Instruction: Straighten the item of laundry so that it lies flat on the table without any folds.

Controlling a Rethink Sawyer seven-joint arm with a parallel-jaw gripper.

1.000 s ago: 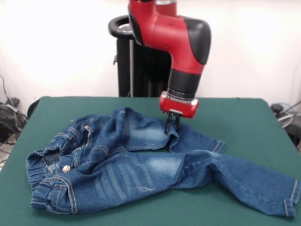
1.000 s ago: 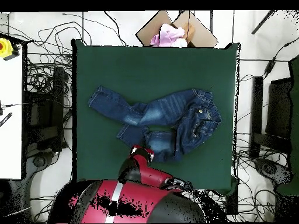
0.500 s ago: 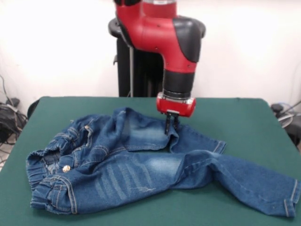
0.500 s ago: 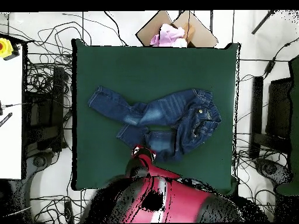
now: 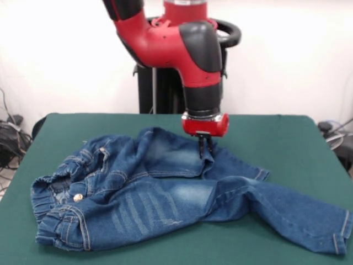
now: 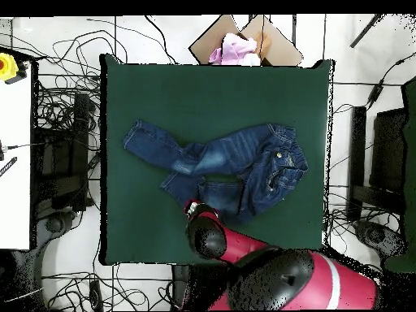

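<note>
The item of laundry (image 5: 160, 193) is a small pair of faded blue jeans lying crumpled on the green table (image 5: 287, 138). Its waistband is at the left, one leg runs out to the right front, and the other leg is folded behind it. My gripper (image 5: 205, 150) points straight down at the far leg's upper edge, its fingers pinched together on a raised fold of denim. In the overhead view the jeans (image 6: 236, 158) lie mid-table (image 6: 203, 97), and the arm (image 6: 207, 236) covers the gripper.
A cardboard box (image 6: 275, 45) holding pink cloth (image 6: 236, 47) sits beyond the table's far edge in the overhead view. Cables lie on the floor all around the table. A white surface (image 6: 15, 162) stands to the left.
The arm has swung round and the gripper has shifted slightly right. The far leg's fold and hem have followed it to the right.
</note>
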